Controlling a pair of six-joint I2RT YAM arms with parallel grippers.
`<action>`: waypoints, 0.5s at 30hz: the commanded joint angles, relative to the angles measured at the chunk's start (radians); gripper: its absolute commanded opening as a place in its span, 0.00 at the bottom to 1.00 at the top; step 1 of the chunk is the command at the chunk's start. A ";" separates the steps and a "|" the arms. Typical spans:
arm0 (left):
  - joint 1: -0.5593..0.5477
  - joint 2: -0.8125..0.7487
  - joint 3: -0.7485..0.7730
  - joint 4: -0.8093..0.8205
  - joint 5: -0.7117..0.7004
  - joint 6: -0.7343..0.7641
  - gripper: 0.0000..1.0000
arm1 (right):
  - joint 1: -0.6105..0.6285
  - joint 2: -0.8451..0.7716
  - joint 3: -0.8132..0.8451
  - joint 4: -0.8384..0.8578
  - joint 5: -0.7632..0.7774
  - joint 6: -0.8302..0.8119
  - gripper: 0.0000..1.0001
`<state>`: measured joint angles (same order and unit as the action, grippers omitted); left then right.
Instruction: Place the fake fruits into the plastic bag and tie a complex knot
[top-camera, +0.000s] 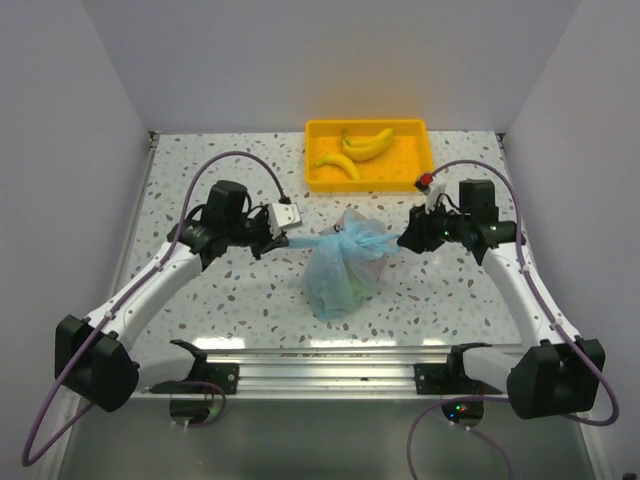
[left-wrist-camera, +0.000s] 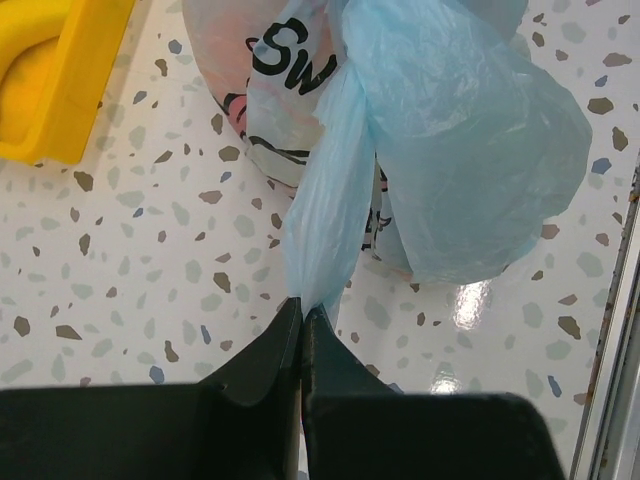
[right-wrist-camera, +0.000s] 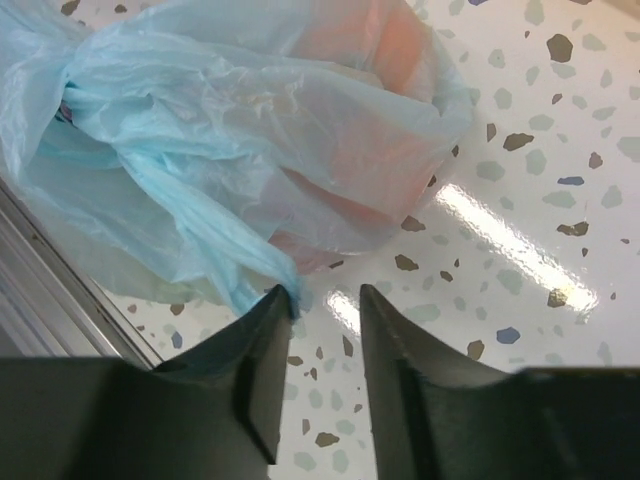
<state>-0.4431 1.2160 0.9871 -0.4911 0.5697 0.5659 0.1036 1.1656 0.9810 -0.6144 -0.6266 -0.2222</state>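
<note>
Looks like the left gripper (left-wrist-camera: 302, 308) is clamped on a bag (top-camera: 345, 265) handle (left-wrist-camera: 328, 215) — pulling it taut for knotting, I'd guess — while the right gripper (right-wrist-camera: 325, 297) has its jaws apart, gripping nothing.

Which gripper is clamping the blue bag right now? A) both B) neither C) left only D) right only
C: the left gripper has its jaws shut on a twisted strand of the plastic bag, while the right gripper shows a clear gap between its jaws, with the film only reaching the tip of one finger.
</note>
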 joint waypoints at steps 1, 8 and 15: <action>0.015 -0.004 0.038 -0.001 0.033 -0.063 0.00 | 0.013 -0.003 -0.015 0.122 0.036 0.083 0.41; 0.015 0.005 0.042 0.020 0.055 -0.129 0.00 | 0.056 0.023 -0.033 0.134 0.025 0.087 0.46; 0.014 0.010 0.035 0.033 0.090 -0.205 0.09 | 0.104 0.002 -0.091 0.211 0.079 0.098 0.36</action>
<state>-0.4366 1.2247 0.9890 -0.4858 0.6086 0.4259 0.1925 1.1881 0.9070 -0.4793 -0.5888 -0.1387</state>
